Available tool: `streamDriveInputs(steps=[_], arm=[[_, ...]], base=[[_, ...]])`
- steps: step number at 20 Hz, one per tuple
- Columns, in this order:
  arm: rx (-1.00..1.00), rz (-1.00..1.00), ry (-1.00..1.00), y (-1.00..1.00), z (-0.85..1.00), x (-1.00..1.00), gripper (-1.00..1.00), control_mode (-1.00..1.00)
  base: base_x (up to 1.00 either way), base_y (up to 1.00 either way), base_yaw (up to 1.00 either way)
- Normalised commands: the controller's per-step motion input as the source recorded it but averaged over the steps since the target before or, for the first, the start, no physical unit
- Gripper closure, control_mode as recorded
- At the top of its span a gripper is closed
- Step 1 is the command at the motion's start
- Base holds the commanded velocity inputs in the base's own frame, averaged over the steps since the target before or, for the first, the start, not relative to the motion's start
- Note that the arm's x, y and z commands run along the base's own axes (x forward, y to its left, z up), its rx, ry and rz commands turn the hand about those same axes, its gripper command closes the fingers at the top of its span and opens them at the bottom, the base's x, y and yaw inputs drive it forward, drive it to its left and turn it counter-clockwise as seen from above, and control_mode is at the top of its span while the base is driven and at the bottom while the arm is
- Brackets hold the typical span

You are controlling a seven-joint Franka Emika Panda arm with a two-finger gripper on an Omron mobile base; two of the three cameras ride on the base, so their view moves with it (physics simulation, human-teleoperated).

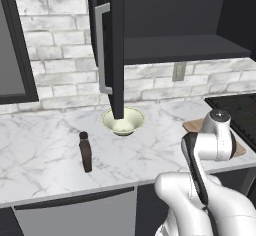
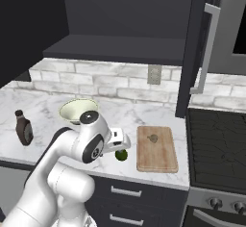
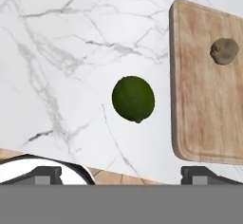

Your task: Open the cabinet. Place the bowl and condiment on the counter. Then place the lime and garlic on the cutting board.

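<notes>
The cabinet [image 2: 144, 24] stands open above the surface [image 1: 45, 145]. One door [image 1: 112, 45] hangs edge-on in the left base view and covers the rear rim of the bowl [image 1: 123, 121]. A second door [image 2: 194, 48] projects over the right end of the surface beside the stove [image 2: 216, 144]. Each door carries one silver bar handle [image 1: 102, 50]. The dark shelf [image 2: 115, 45] inside carries nothing visible.

Item count on the surface: one bowl, one condiment bottle [image 1: 85, 152], one lime [image 3: 133, 98], one garlic [image 3: 224, 51], one cutting board [image 2: 156, 148].

- The bowl sits upright toward the back wall, near the middle of the surface.
- The condiment bottle stands upright near the front edge, left of the bowl and well apart from it.
- The cutting board lies flat near the right end of the surface, next to the stove.
- The garlic rests on the cutting board.
- The lime lies on bare marble near the front edge, just beside the left edge of the board and not touching it.

The claw [image 3: 121, 173] hangs above the lime with its fingers [image 3: 45, 174] spread fully apart, holding nothing.

In the right base view the arm covers part of the lime and the front of the bowl. In the left base view the arm hides most of the cutting board. One wall outlet [image 2: 154, 74] sits on the brick backsplash.
</notes>
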Motion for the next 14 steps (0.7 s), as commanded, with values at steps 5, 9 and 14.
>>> streamDriveInputs(steps=[5,9,14], arm=[[-0.01,0.00,0.00,0.00,-0.10,0.12,-1.00,-1.00],[-0.01,0.00,0.00,0.00,-0.13,0.14,-1.00,-1.00],[-0.03,0.00,0.00,0.00,-0.22,0.09,-1.00,-1.00]], base=[[0.00,0.00,0.00],[0.00,0.00,0.00],[0.00,0.00,0.00]])
